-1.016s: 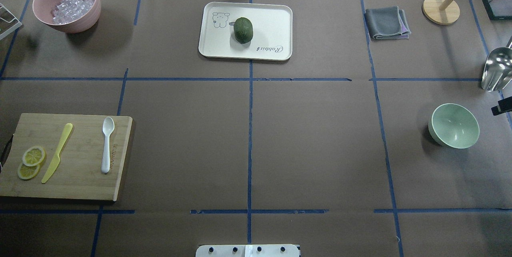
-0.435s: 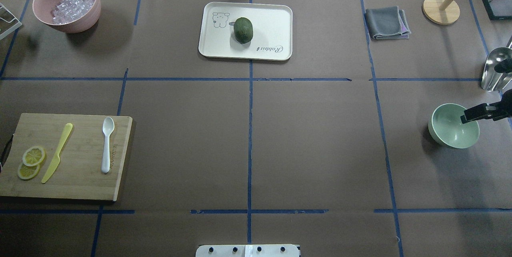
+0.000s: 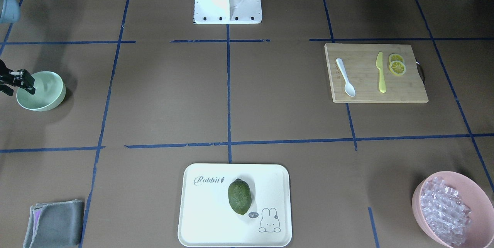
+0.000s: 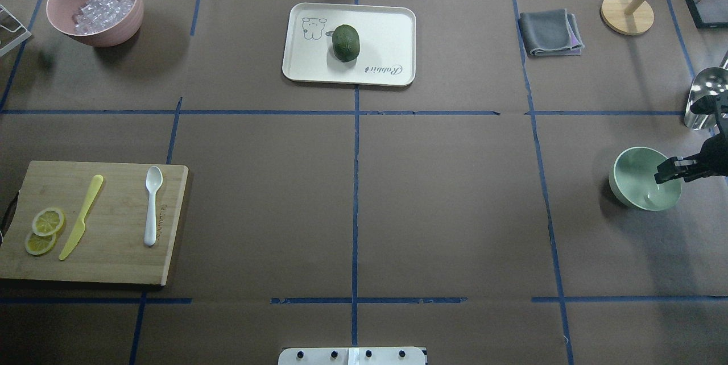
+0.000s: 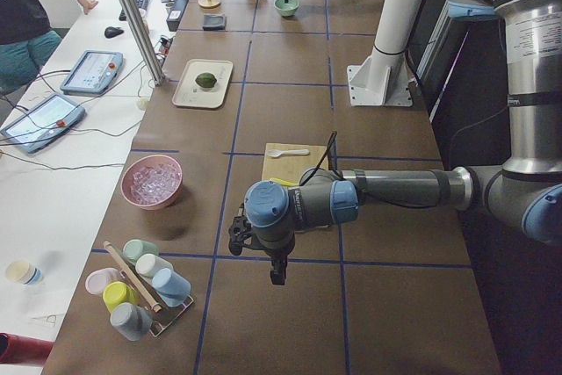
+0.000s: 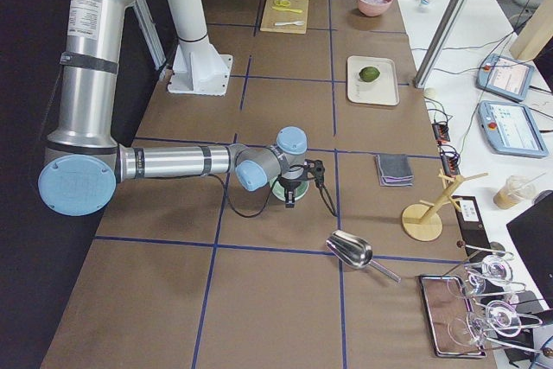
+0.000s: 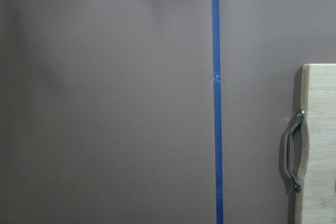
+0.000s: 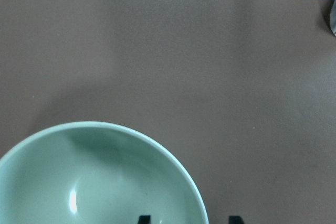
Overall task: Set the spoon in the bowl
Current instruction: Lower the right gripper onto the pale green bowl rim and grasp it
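The white spoon [image 4: 152, 206] lies on a wooden cutting board [image 4: 114, 257] at the table's left, scoop pointing away; it also shows in the front view [image 3: 344, 77]. The mint-green bowl [image 4: 637, 180] stands empty at the right. My right gripper [image 4: 666, 173] hangs over the bowl's right rim, the left rim in the front view [image 3: 21, 85]. In the right wrist view its two fingertips [image 8: 143, 219] stand apart, one inside the bowl [image 8: 105, 182] and one outside the rim, so it is open. My left gripper [image 5: 277, 274] shows only in the exterior left view, beside the board; I cannot tell its state.
A yellow knife [image 4: 81, 217] and lemon slices [image 4: 42, 231] share the board. A pink bowl of ice pieces [image 4: 94, 4] stands back left, a white tray [image 4: 387, 29] with a green fruit [image 4: 346, 42] at back centre, a grey cloth [image 4: 549, 32] and metal scoop [image 4: 705, 98] at right.
My right gripper has come in from the right edge to over the green bowl's right rim. The spoon and the bowl have not moved.
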You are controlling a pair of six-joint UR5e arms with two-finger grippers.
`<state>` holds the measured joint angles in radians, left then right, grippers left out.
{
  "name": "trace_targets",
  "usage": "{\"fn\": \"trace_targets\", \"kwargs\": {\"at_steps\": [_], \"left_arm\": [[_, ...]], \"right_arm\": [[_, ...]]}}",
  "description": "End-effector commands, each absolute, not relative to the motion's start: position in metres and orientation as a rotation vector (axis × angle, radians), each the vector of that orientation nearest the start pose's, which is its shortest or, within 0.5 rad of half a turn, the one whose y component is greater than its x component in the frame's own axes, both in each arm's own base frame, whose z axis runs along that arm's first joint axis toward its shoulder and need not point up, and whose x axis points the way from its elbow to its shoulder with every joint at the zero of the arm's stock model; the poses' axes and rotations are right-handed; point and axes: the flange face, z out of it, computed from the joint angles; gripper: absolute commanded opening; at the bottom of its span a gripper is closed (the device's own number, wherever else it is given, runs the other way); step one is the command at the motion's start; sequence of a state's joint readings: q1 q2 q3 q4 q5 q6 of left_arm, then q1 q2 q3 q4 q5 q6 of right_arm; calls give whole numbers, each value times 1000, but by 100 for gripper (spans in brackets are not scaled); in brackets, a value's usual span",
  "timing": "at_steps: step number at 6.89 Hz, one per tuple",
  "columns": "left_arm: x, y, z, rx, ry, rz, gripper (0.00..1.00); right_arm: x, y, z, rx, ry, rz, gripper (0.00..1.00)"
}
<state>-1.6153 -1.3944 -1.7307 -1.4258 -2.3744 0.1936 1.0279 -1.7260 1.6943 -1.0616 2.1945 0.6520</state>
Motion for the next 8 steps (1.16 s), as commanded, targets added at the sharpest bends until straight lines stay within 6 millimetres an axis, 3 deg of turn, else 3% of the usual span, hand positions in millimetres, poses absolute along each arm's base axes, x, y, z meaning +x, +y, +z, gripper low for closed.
{"fn": "trace_targets", "kwargs": {"at_steps": [1, 2, 4, 5, 6, 7, 8], "left_arm": [[-79, -401, 672, -58, 815, 76, 100], [-79, -401, 672, -60, 815, 75, 100], [-79, -400, 673, -64, 815, 73, 100], [-80, -400, 674, -64, 814, 73, 100], [-79, -401, 672, -57, 815, 76, 100], [-79, -402, 672, -57, 814, 76, 100], [-79, -401, 671, -56, 817, 74, 100]], "right_arm": [[-168, -424, 621, 47, -771, -51, 2], [-169, -426, 613, 56, -782, -52, 0], [-180, -435, 551, 82, -883, -50, 0], [-204, -459, 511, 77, -926, -39, 0], [-238, -494, 451, 59, -923, -50, 1], [-263, -515, 401, 33, -906, -51, 2], [-293, -517, 365, 24, -915, -66, 2]]}}
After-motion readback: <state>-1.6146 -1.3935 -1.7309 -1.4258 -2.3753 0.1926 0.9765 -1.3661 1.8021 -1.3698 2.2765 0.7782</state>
